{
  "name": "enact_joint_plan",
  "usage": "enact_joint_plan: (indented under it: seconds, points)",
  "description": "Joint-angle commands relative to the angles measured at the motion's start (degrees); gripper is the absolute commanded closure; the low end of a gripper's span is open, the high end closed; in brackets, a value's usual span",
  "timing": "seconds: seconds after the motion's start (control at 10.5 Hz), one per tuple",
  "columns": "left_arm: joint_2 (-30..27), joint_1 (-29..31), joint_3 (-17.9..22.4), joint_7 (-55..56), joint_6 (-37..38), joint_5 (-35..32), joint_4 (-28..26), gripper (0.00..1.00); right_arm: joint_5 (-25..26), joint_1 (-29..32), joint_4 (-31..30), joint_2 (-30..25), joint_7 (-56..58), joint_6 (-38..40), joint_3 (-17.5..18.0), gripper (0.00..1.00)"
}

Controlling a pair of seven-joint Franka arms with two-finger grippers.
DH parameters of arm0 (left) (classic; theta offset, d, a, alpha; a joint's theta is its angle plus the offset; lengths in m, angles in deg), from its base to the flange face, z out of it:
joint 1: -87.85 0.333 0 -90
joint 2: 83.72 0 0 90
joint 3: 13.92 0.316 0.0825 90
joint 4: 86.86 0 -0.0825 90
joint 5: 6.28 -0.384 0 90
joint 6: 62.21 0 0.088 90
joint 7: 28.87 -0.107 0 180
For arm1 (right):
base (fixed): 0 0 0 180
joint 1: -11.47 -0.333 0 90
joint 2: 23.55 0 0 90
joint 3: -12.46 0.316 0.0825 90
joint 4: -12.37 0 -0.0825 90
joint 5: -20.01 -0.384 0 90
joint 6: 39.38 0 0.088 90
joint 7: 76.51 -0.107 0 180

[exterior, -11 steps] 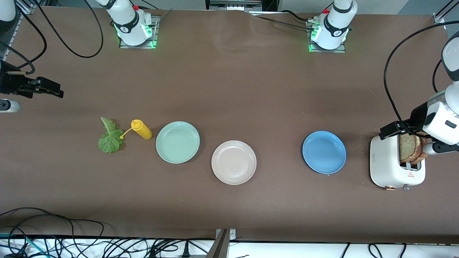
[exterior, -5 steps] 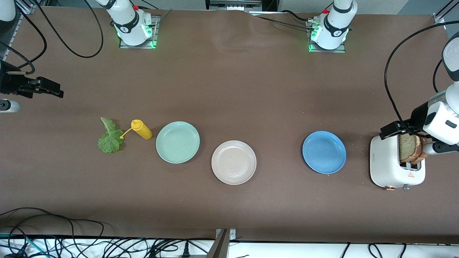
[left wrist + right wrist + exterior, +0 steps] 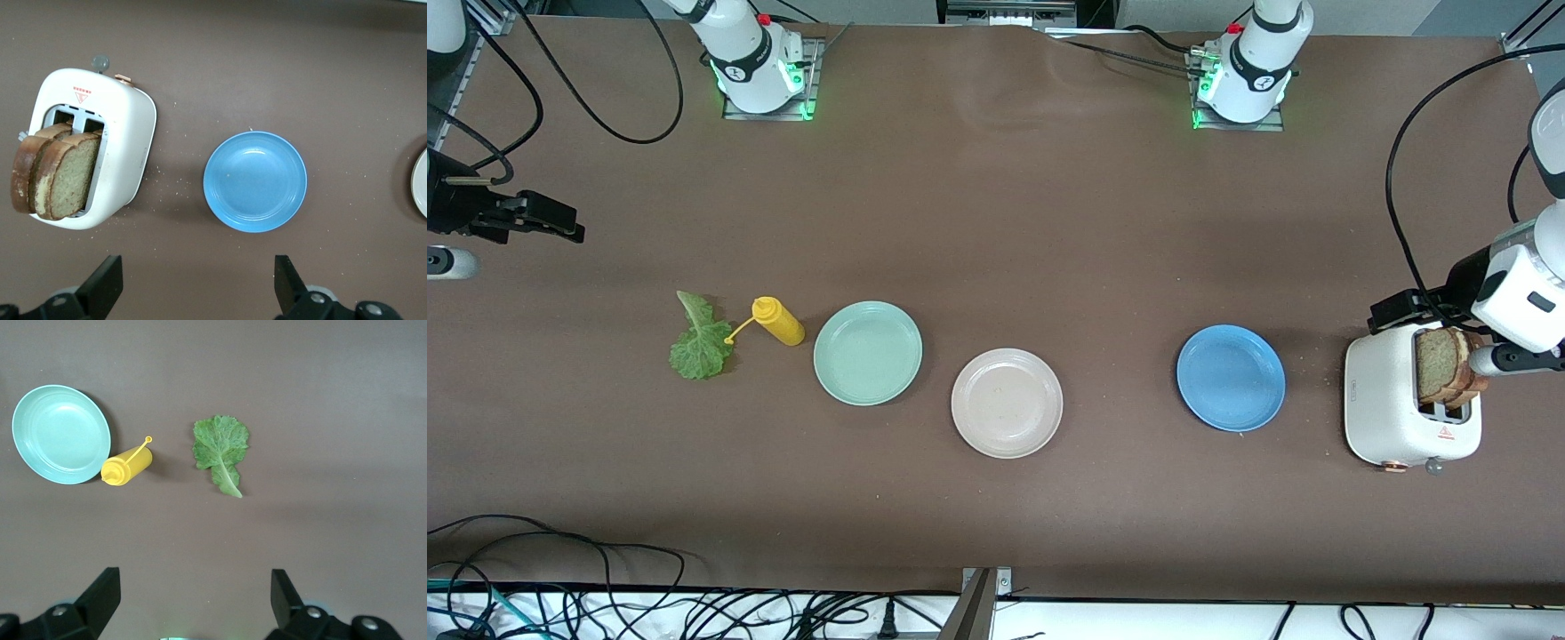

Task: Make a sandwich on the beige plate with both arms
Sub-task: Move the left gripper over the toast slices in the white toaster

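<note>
Tan, brown-crusted bread slices (image 3: 1449,375) stand upright, side by side, in the slots of the white toaster (image 3: 1392,413), which sits at the left arm's end of the table. They look light, dry and crumbly; a hard pinch could break them, so a gentle grip on one slice's top crust, faces between the fingers, seems the safest hold. The left gripper (image 3: 193,288) hangs with its fingers spread and nothing in them, over the table just beside the toaster, not yet above the slots.

Taking the toaster as landmark, the blue plate (image 3: 1231,378) lies next toward the right arm's end, then the beige plate (image 3: 1007,403), bare, then the mint-green plate (image 3: 868,353), the yellow bottle (image 3: 779,321) and the lettuce leaf (image 3: 699,342). The leaf is thin, limp and easily torn; the thick stem end looks sturdiest to pinch.

The right gripper (image 3: 193,603) waits, fingers apart and empty, well clear of the leaf.
</note>
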Motion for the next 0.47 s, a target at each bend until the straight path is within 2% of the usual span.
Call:
enact_joint_plan:
  seconds: [0.0, 0.38]
  points:
    - [-0.68, 0.03, -0.14, -1.12, 1.82, -1.22, 0.80, 0.00, -0.69, 0.21, 0.73, -0.06, 0.92, 0.86, -0.09, 0.00]
    - [-1.82, 0.56, 0.13, -1.38, 1.82, -1.13, 0.80, 0.00, -0.69, 0.21, 0.73, -0.06, 0.92, 0.68, -0.09, 0.00]
